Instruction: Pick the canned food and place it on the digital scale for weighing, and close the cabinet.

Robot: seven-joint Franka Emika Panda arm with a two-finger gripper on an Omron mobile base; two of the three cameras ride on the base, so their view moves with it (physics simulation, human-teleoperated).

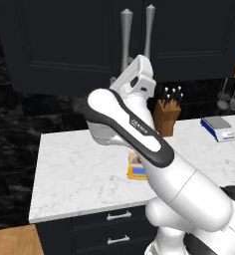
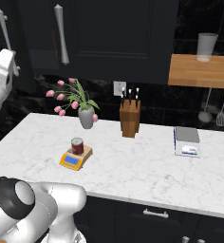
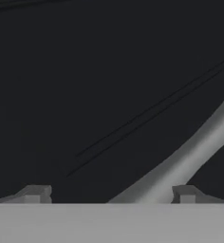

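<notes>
My tool [image 3: 109, 194] stands wide, its two tips well apart and gripping nothing, pressed close to the black panelled door of the cabinet [image 3: 85, 85]; one silver bar handle [image 3: 190, 152] slants across just past my right tip. The left door still stands ajar, swung out from the closed right door.

The canned food [image 2: 77, 145] already sits on the digital scale [image 2: 76, 158], toward the near left of the worktop [image 2: 133, 166], so I judge the placing done and the closing of the cabinet the step in hand. Next, I think, comes a steady push on the door face until it seats, keeping my tips off the handle.

Counted: one can, one yellow scale, one white and blue scale [image 2: 187, 141] to the right, one knife block [image 2: 130, 118] and one vase of pink flowers [image 2: 85, 115] at the far edge, and two long door handles [image 1: 149, 30].
</notes>
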